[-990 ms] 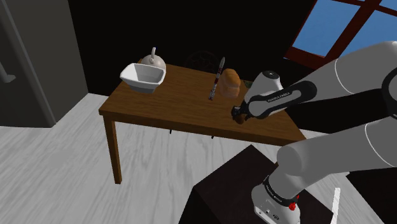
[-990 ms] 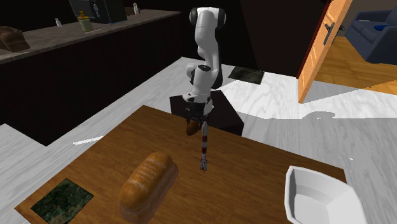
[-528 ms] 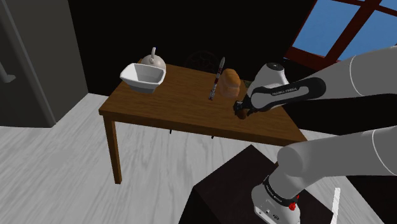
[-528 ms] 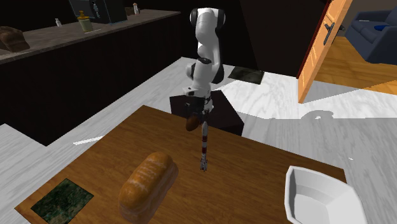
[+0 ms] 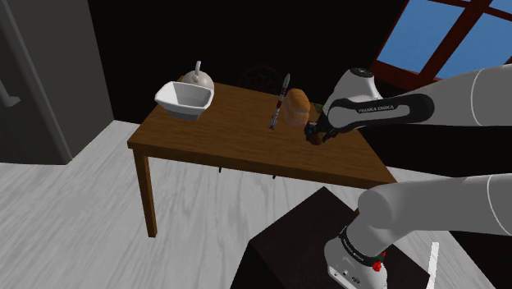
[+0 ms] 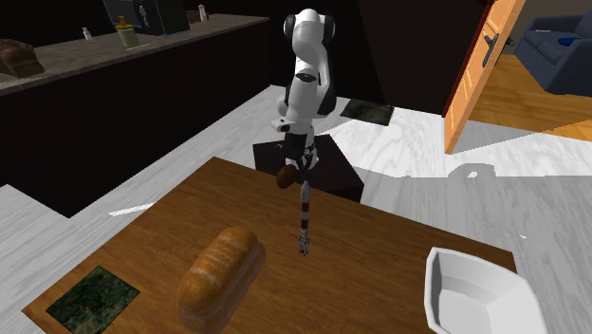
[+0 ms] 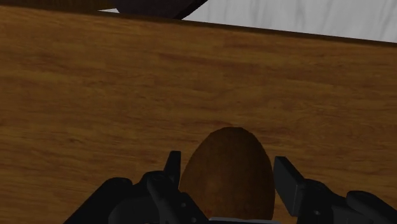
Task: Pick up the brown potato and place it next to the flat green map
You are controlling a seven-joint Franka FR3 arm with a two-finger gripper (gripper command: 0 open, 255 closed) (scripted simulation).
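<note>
Spanning the lower half of the second exterior view, the brown wooden counter (image 6: 379, 237) has the white arm (image 6: 305, 85) reaching over its far edge at upper middle, a golden-brown bread loaf (image 6: 220, 275) lower left of centre, and the flat green map (image 6: 93, 297) in the lower left corner. The brown egg-shaped potato (image 6: 287, 177) hangs just above the counter near that far edge, with the black jaws clenched on its sides. Pick-up looks done; what is left is to carry it past the loaf and set it beside the map.

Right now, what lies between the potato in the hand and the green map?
A bread loaf, between potato and map in the second exterior view.
</note>
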